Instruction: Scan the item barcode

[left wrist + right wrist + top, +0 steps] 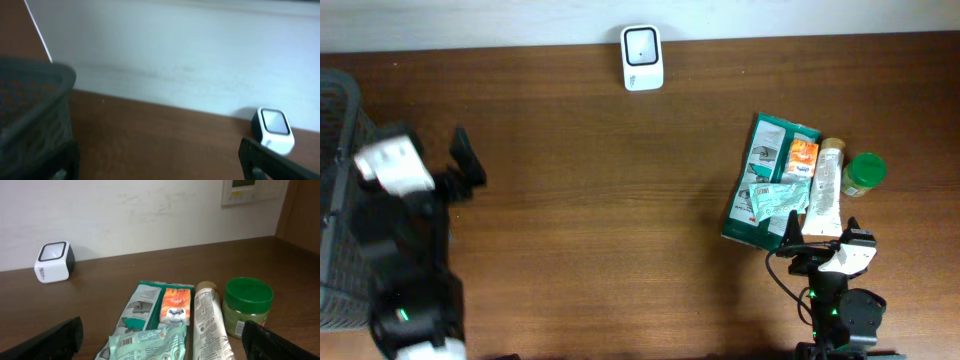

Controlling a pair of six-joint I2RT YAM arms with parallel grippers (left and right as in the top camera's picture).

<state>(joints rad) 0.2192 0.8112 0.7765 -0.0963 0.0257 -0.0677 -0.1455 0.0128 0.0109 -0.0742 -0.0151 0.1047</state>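
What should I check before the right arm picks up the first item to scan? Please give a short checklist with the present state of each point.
1. Right gripper open and empty: ok.
2. Left gripper open and empty: ok.
3. Items within reach of the right arm: tube, green-lidded jar, orange packet, large green pouch: ok.
4. Scanner upright at the far edge, nothing in front of it: ok.
5. Barcode position on the tube: cannot tell.
6. Basket beside the left arm, contents: cannot tell.

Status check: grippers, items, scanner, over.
Both grippers, left and right, open and empty. Items piled by the right gripper, untouched. Scanner at the far edge, path clear.
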